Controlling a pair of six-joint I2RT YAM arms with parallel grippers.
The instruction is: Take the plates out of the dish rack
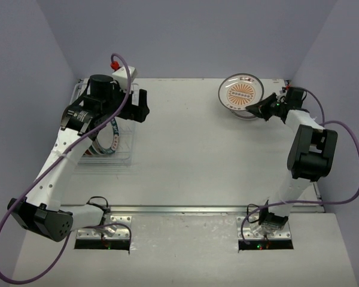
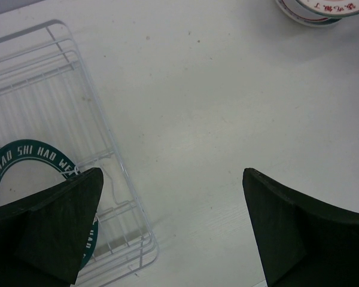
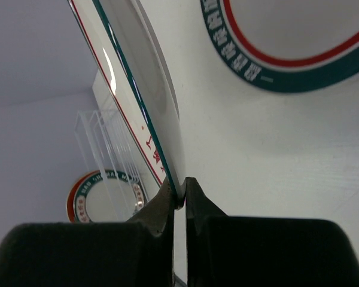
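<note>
The wire dish rack (image 1: 124,149) (image 2: 42,89) stands at the far left. Upright in it are a white plate with a dark green rim (image 2: 33,156) and another plate beside it (image 1: 110,142). My left gripper (image 1: 139,107) (image 2: 172,179) hangs open over the rack's right edge with nothing between its fingers. At the far right my right gripper (image 1: 258,109) (image 3: 179,190) is shut on the rim of the small sunburst plate (image 1: 242,92) (image 3: 137,78). That plate is tilted above a teal and red rimmed plate (image 3: 275,69) lying on the table.
Purple walls close in on the left, back and right of the white table (image 1: 191,149). A white box with a red connector (image 1: 122,70) is mounted on my left arm. Purple cables loop beside both arms.
</note>
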